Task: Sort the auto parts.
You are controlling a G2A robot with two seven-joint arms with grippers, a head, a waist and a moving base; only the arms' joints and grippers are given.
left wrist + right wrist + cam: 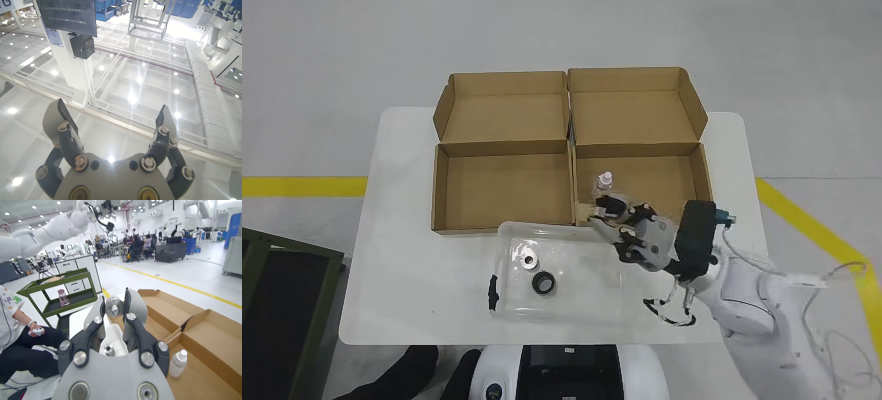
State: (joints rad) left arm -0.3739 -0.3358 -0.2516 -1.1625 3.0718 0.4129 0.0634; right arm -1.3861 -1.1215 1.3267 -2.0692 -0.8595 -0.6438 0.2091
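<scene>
Your right gripper (114, 305) is closed to a narrow gap on a metal roller (114, 309), with the ribbed pads pressing its round flank from both sides and the stubby centre pin facing the wrist camera. Your left gripper (112, 103) is spread wide, holds nothing and points up at the ceiling.

Read the table (402, 290) from above with the robot at six o'clock. The roller hangs over the one o'clock corner of the clear tray (510, 300), right at the near wall of the right box (702, 170). A white bottle (605, 181) stands inside that box, just beyond the roller at twelve o'clock. The left box (442, 190) sits at eleven o'clock. A silver ring (529, 259) and a black ring (543, 284) lie in the tray at six o'clock.

Expect the roller to be dense, rigid and slick. It looks like polished metal, so it will probably twist or slide between the pads if you swing quickly. Holding it across the widest part of the body, as you are now, seems the safest hold. The pin looks too thin to grip.

The tabletop is white, smooth and hard, so a dropped part would likely roll. The cardboard should stop it better. A green cart (282, 290) stands at nine o'clock on a grey floor (342, 60) with a yellow line (302, 186).
</scene>
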